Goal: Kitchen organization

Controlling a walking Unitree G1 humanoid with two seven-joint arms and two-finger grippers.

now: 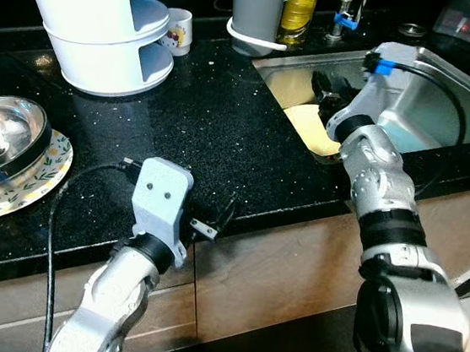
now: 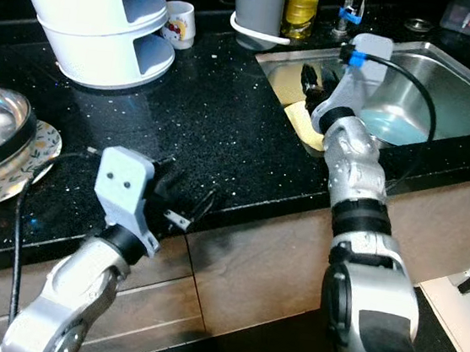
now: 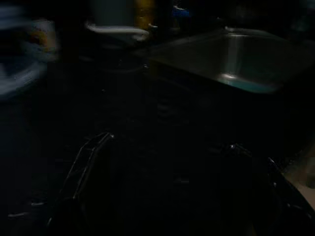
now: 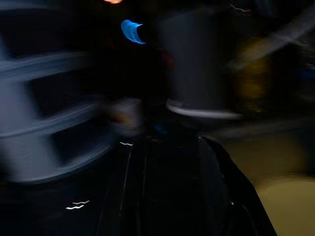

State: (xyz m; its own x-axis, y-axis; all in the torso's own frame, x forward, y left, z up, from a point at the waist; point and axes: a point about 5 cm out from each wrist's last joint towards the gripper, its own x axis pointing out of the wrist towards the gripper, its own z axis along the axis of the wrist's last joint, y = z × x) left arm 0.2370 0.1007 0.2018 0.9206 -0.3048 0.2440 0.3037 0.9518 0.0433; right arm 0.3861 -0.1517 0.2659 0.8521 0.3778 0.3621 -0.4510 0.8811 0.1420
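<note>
Yellow plate (image 1: 313,125) at upper centre is being approached by the right gripper (image 1: 329,97), grip state untellable; a grasp is needed next.

A black speckled bench (image 1: 223,132) is seen with a steel sink (image 1: 449,90) set in it. The right claw (image 1: 328,91) is held over the sink's near corner above a yellow plate (image 1: 309,125). The left claw (image 1: 213,220) is held at the bench edge.
</note>
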